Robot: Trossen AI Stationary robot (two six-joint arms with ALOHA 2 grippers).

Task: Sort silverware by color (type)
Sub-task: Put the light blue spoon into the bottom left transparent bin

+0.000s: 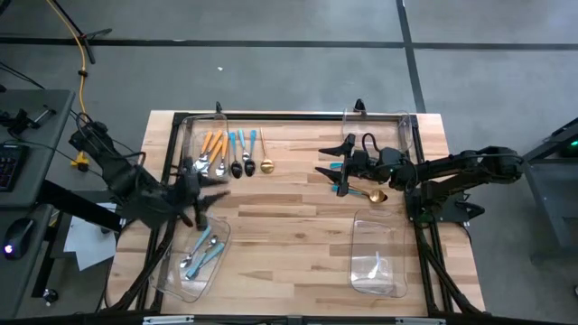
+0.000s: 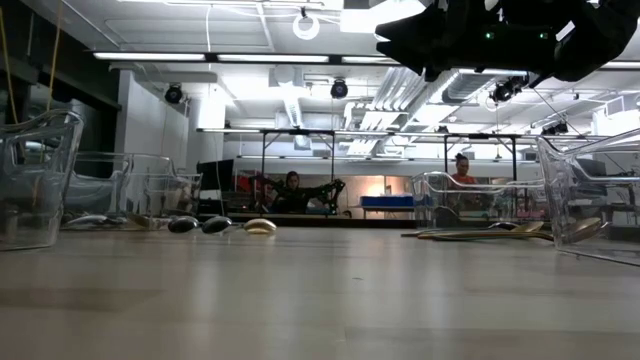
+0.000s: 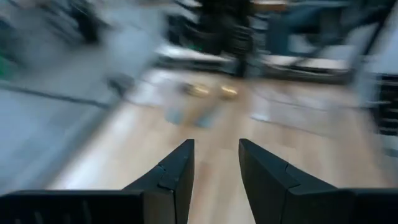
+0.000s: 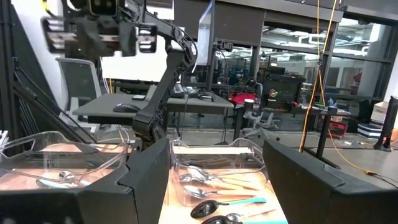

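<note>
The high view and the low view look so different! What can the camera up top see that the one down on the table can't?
Only the high view shows handle colours: orange-handled spoons, the light-blue cutlery in a clear bin, and both arms whole, the left gripper and the open right gripper. Only the low view shows the room behind, with two people far off. Both show the gold spoon on the wooden table.

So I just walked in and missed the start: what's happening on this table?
A two-armed robot is sorting silverware. Its left gripper, open and holding nothing, moves high over the table just beyond the near-left bin, where light-blue-handled pieces lie. Orange-handled pieces are among those in the far-left bin. The right gripper hangs open near a gold spoon.
</note>
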